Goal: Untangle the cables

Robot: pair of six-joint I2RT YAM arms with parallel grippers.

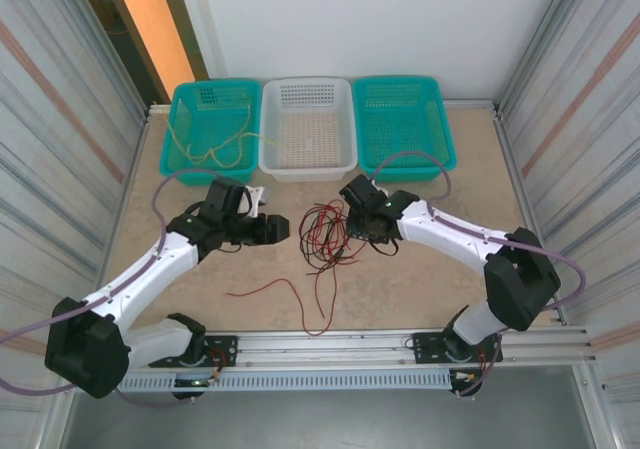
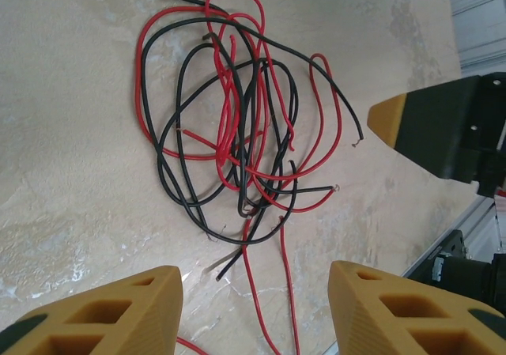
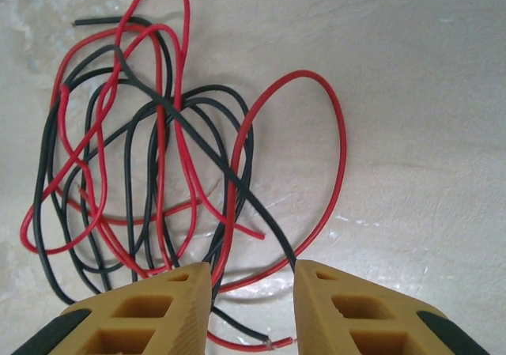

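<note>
A tangle of red and black cables (image 1: 325, 231) lies on the table between my two grippers, and one long red strand (image 1: 300, 294) trails toward the near edge. A yellow cable (image 1: 215, 149) lies in the left teal basket (image 1: 180, 119). My left gripper (image 1: 276, 231) is just left of the tangle. In the left wrist view the left gripper (image 2: 254, 280) is open, well above two red strands that run from the cables (image 2: 229, 118). My right gripper (image 1: 358, 229) is at the tangle's right side. Its jaws (image 3: 253, 276) stand narrowly open above loose red and black ends of the cables (image 3: 158, 157).
A white basket (image 1: 305, 169) and a second teal basket (image 1: 445, 139) stand along the back wall beside the left one. Metal walls close in both sides. A rail (image 1: 400, 344) runs along the near edge. The right gripper's finger (image 2: 395, 118) shows in the left wrist view.
</note>
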